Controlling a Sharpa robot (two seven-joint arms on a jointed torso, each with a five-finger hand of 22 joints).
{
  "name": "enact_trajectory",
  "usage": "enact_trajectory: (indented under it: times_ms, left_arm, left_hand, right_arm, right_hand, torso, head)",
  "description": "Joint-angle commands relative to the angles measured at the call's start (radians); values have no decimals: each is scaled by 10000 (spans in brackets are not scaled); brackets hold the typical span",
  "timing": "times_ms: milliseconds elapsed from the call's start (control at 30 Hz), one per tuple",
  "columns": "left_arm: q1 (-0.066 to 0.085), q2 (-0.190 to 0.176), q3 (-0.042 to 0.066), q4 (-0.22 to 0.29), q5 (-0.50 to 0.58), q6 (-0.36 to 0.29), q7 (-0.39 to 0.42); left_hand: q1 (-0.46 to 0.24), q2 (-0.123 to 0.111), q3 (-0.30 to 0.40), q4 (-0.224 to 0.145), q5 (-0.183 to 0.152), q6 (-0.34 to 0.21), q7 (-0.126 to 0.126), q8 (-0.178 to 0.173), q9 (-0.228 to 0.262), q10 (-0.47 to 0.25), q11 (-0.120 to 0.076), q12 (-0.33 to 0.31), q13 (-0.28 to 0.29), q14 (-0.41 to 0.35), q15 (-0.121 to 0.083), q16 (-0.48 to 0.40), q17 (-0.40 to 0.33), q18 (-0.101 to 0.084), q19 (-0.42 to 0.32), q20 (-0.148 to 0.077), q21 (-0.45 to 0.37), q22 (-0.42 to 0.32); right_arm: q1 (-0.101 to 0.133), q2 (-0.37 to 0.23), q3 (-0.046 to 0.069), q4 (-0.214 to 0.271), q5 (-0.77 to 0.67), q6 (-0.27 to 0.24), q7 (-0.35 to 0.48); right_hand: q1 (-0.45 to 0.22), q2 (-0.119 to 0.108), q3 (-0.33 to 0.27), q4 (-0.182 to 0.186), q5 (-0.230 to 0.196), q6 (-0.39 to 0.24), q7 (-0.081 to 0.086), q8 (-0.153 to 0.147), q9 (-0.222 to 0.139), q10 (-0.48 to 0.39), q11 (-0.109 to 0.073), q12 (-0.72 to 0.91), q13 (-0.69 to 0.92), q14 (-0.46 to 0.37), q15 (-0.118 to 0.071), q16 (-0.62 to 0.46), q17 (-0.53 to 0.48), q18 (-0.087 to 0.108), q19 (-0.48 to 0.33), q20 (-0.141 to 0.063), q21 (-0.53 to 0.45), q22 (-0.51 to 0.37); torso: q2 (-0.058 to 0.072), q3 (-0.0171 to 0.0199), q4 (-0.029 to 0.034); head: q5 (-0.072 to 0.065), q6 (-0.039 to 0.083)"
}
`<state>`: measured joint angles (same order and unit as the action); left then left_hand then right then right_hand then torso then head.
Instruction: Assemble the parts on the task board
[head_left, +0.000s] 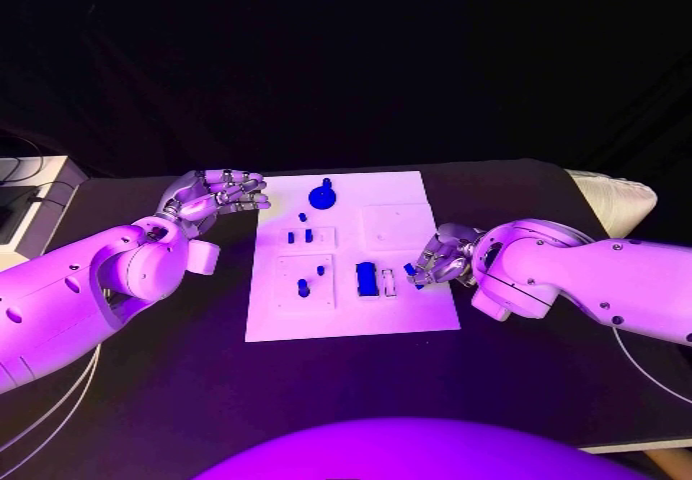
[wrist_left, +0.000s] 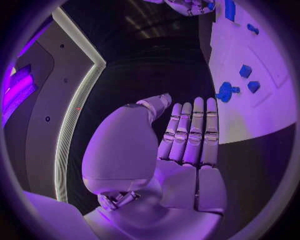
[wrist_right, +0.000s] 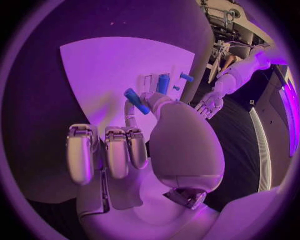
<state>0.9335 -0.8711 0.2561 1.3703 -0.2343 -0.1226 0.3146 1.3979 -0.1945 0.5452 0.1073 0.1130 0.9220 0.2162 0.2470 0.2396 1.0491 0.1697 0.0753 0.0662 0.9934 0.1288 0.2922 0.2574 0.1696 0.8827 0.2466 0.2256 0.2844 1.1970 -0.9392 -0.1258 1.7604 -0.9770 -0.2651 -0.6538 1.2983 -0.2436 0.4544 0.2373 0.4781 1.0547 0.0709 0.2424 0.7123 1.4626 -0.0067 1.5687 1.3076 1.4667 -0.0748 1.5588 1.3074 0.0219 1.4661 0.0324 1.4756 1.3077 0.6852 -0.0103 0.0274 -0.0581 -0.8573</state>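
Right hand (head_left: 440, 262) pinches a small blue plastic peg (wrist_right: 136, 101) — long axis slanted, the white task board (head_left: 418, 310) directly beneath its fingertips. Left hand (head_left: 216, 195) empty, fingers apart, beside the board's far corner — right hand nearer the slots.

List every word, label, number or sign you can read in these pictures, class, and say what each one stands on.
None: no readable text shows in any view.
The task board is plain white, with no print to be seen.
The blue parts, such as the round-headed one, bear no marks.
The left hand and the right hand show no lettering.
The grey box at the table's edge is too small to tell.
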Motion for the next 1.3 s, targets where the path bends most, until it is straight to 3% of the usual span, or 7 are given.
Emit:
enact_trajectory:
  times_ms: [33,200,267,367,667,1300]
  left_arm:
    - [3,8,6,42,-32,158,26]
    - [3,-10,6,57,-37,174,13]
    - [3,-17,6,62,-42,177,9]
    - [3,-21,6,66,-47,181,7]
    - [3,-24,6,77,-56,195,1]
    - [3,-34,6,69,-59,241,-32]
  left_hand:
    - [-6,58,13,-32,19,-2,31,-65,-9,-46,18,-48,8,51,-7,-49,9,110,64,0,-50,-17]
    - [-12,47,6,-32,7,2,30,-67,-12,-52,20,-50,8,57,-5,-65,20,109,68,1,-57,-22]
    - [-14,46,5,-31,6,3,30,-67,-13,-55,21,-52,7,58,-4,-67,22,108,69,1,-59,-23]
    - [-14,46,5,-31,6,3,30,-67,-13,-55,21,-52,7,58,-4,-67,22,108,69,1,-59,-23]
    - [-14,46,5,-31,6,3,30,-67,-13,-55,21,-52,7,58,-4,-67,22,108,69,1,-59,-23]
    - [-39,43,-7,-15,-2,13,30,-68,-18,-81,26,-61,4,68,0,-97,41,107,76,4,-73,-33]
  right_arm:
    - [8,146,-9,-51,905,-126,-16]
    - [-8,390,-43,-251,945,44,-155]
    - [-23,465,-58,-303,932,109,-192]
    - [-42,584,-80,-361,871,144,-229]
    - [-57,787,-99,-571,479,-38,-248]
    - [-158,1084,-130,-784,487,353,-255]
  right_hand:
    - [-158,14,377,-288,-63,78,-23,31,43,1082,-11,21,2632,964,36,8,2301,-39,850,9,-36,2390]
    - [-394,9,352,-220,-157,115,-44,50,81,1082,-26,21,2632,964,23,8,2300,-34,845,3,-59,2384]
    - [-556,0,288,-197,81,131,-60,66,119,1082,-41,21,2632,962,10,5,2293,-32,842,-7,-74,2380]
    - [-684,-3,218,-155,58,148,-63,80,142,1082,-43,21,2632,959,8,0,2279,-26,835,-11,-105,2372]
    - [-992,53,31,-5,-371,178,-85,97,195,1082,-60,21,2632,961,-7,2,2289,-29,839,-22,-88,2376]
    - [-1249,70,-215,206,-904,219,-104,116,238,1082,-75,21,2632,956,-21,-7,2265,-17,826,-34,-156,2360]
  torso:
    - [-5,-3,10]
    - [16,9,-2]
    - [20,11,-7]
    - [18,15,-11]
    - [3,5,5]
    - [12,10,-7]
  head:
    - [-2,-16]
    - [23,-11]
    - [30,-15]
    - [30,-9]
    - [38,-34]
    - [72,-119]
